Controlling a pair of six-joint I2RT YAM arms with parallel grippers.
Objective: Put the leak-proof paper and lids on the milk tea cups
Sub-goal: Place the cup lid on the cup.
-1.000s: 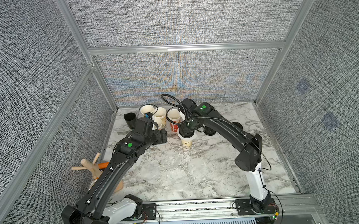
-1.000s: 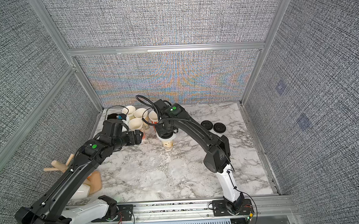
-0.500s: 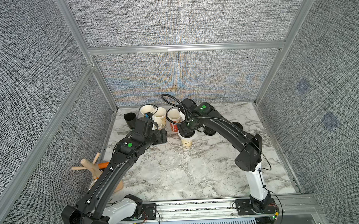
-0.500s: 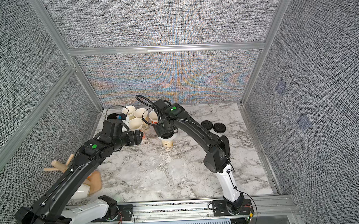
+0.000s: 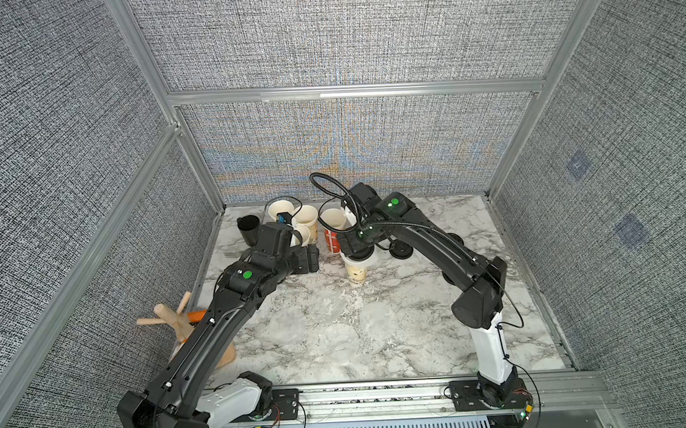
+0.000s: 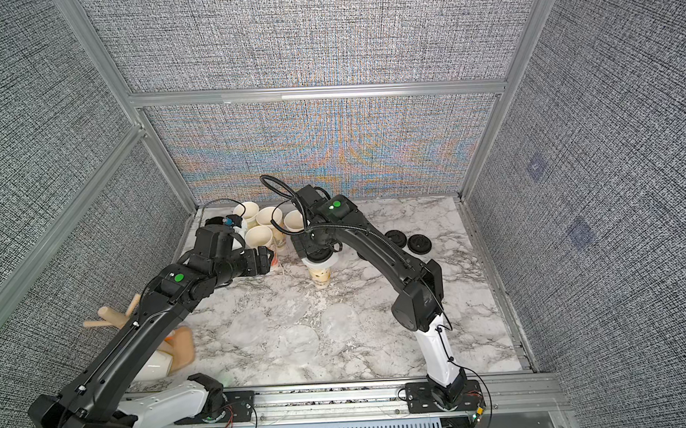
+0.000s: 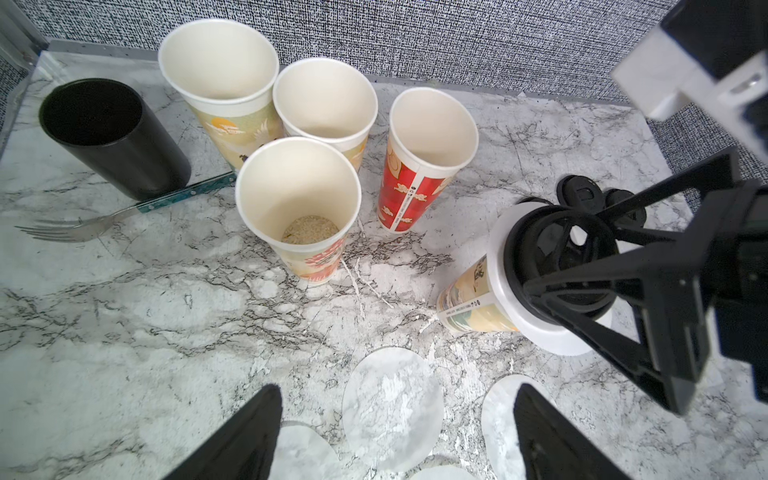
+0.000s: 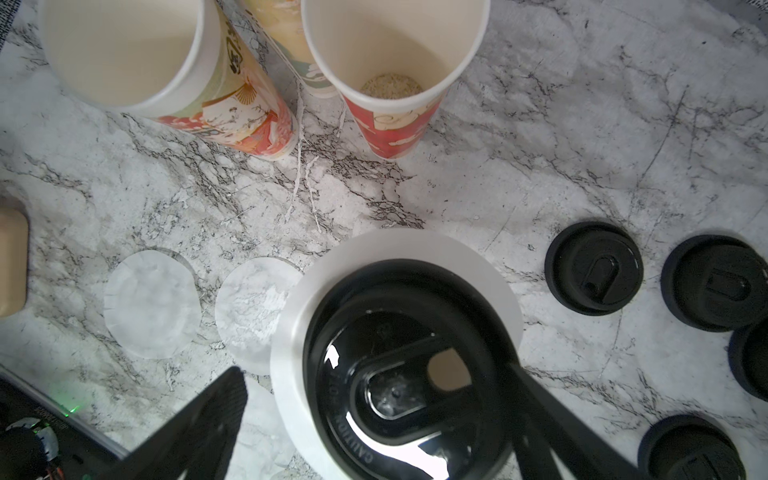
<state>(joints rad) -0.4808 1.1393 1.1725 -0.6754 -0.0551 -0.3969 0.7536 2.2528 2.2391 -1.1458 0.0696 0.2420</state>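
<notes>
Several thin, translucent whitish round sheets of leak-proof paper lie flat on the white marble table, nearest the arm bases. Being round, they have no long axis. They almost vanish against the veining, and only their faintly crimped edges show.

Just behind them, the left gripper stands wide with nothing between its fingers, close in front of the open cups.

Beside it stands one tall tapered white paper milk tea cup with a beige print. It is upright, with its long axis vertical. A further sheet is spread level over its mouth, pinned under a round black plastic lid, so the paper's brim shows as a white ring around the lid. The right gripper hangs directly over this cup, jaws spread wide on either side of the lid — one finger is plainly clear of the lid's edge.

Farther back, four more paper cups stand upright and uncovered, mouths up and close together. They are an orange-printed cup with a thin layer of pale grains at the bottom, a red-printed cup that also holds grains, and two beige-printed cups whose contents cannot be made out.

A black cylindrical mug stands at the back corner with a metal fork lying near it. Loose black lids rest on the table on the right arm's side.
</notes>
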